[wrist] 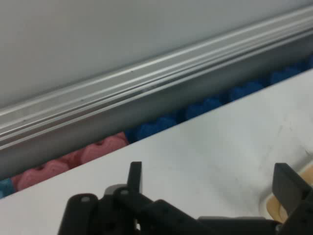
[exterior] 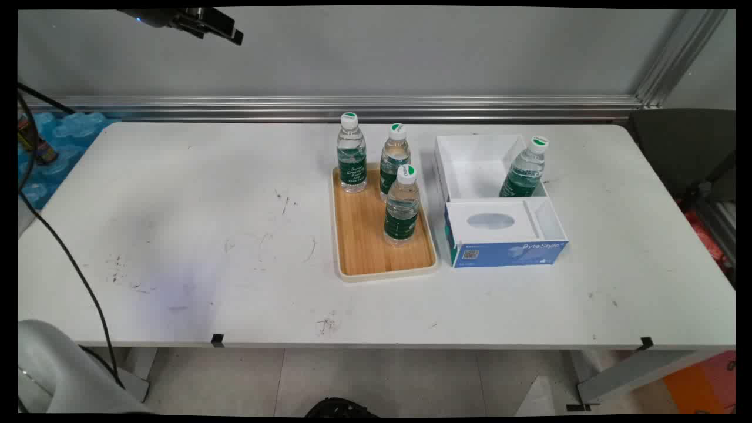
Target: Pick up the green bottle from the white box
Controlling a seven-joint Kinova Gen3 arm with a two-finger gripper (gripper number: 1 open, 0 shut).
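My gripper (exterior: 216, 27) hangs high at the top left, far above the table (exterior: 176, 235) and touching nothing. In the hand view the gripper (wrist: 212, 180) is open, its two black fingers (wrist: 135, 175) wide apart with only bare table between them. A wooden tray (exterior: 361, 235) with a cream rim carries three upright water bottles (exterior: 351, 154), (exterior: 394, 155), (exterior: 402, 207) with green labels. To its right stands a white and blue box (exterior: 505, 249); a fourth bottle (exterior: 524, 170) leans in its open back compartment (exterior: 476, 170). A corner of the tray (wrist: 274, 208) shows beside the right finger.
An aluminium rail (exterior: 352, 107) runs along the wall behind the table. Black cables (exterior: 64, 247) hang across the left side. Blue foam mats (exterior: 59, 141) lie off the table's left; blue and pink mats (wrist: 107, 147) show behind its far edge. A dark chair (exterior: 681, 147) stands at the right.
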